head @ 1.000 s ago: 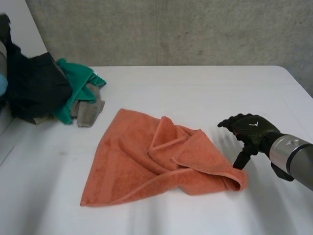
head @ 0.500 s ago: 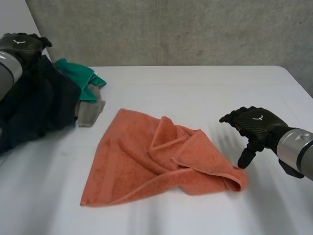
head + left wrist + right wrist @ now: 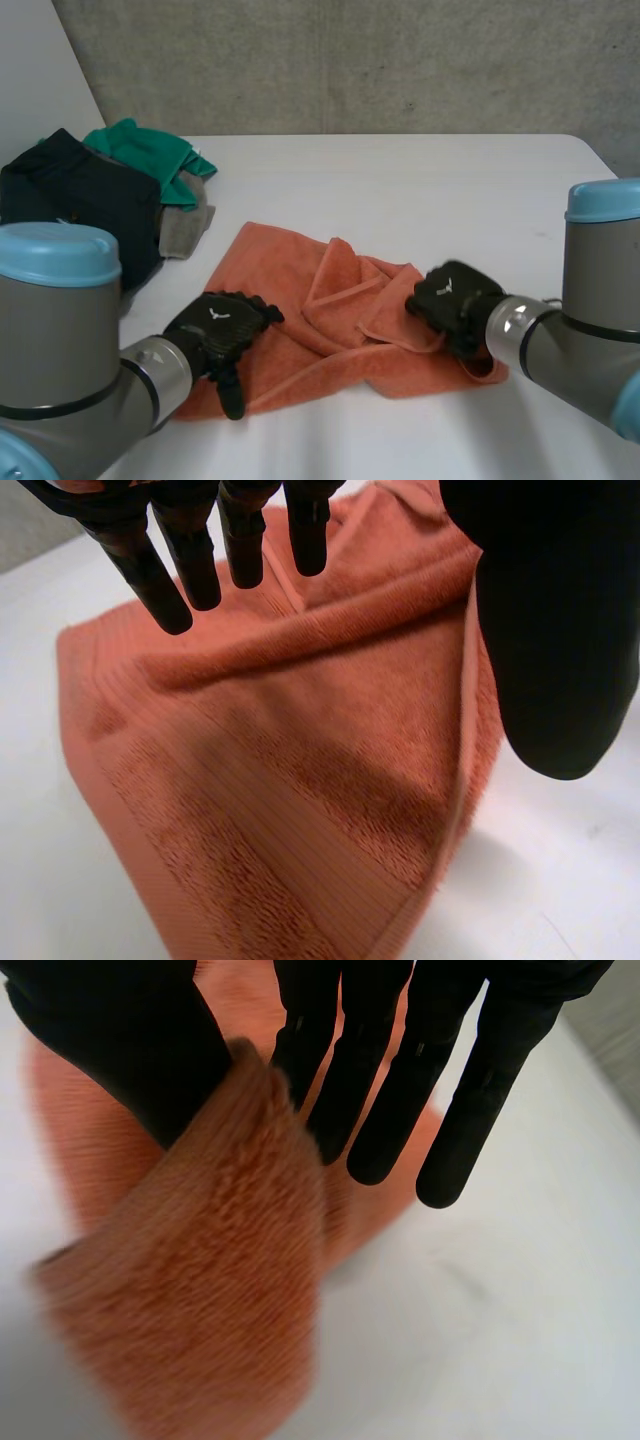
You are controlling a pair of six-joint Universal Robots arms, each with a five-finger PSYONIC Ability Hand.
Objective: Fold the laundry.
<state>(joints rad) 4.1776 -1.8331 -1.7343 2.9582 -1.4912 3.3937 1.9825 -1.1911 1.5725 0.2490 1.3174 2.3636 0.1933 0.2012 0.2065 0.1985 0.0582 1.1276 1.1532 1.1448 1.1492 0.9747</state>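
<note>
- Left hand (image 3: 215, 332): its fingers (image 3: 185, 565) are straight and spread with the thumb held apart, gripping nothing. The towel (image 3: 275, 300), orange and rumpled, lies beneath the fingertips and palm.
- Right hand (image 3: 448, 298): a raised fold of the towel stands between the thumb and the straight fingers (image 3: 375, 1080), which pinch it. Bare white table (image 3: 480, 1340) lies past the fingertips.
- Pile of clothes (image 3: 90, 190): it lies well apart from both hands' fingers.
</note>
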